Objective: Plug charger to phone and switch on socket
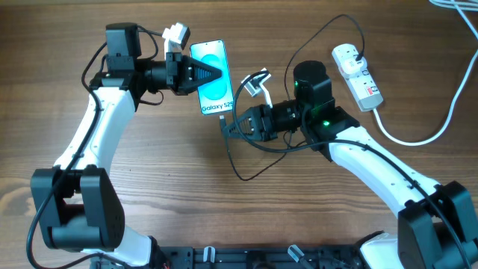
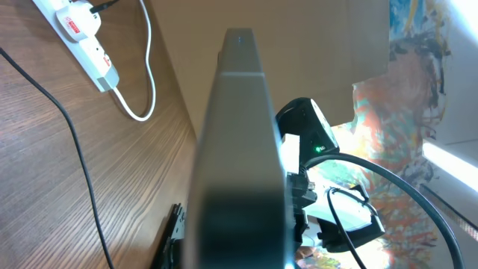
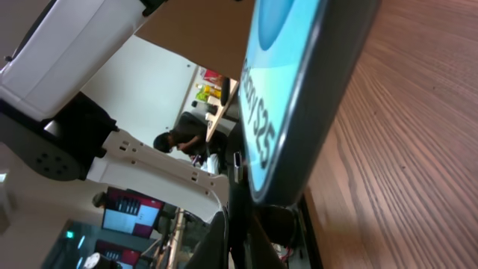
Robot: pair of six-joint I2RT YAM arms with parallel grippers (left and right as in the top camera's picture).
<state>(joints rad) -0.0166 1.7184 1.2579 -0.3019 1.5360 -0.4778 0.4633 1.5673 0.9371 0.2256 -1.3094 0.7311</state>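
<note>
The phone has a cyan screen and a white "Galaxy S25" strip. My left gripper is shut on its side and holds it tilted above the table. It fills the left wrist view edge-on. My right gripper is shut on the charger plug right at the phone's lower end. Its fingers hide whether the tip is seated. The black charger cable loops over the table towards the socket, a white power strip at the back right, also in the left wrist view.
A thick white cord curves from the socket towards the table's right edge. The black cable lies slack on the wood between both arms. The right arm is close to the phone.
</note>
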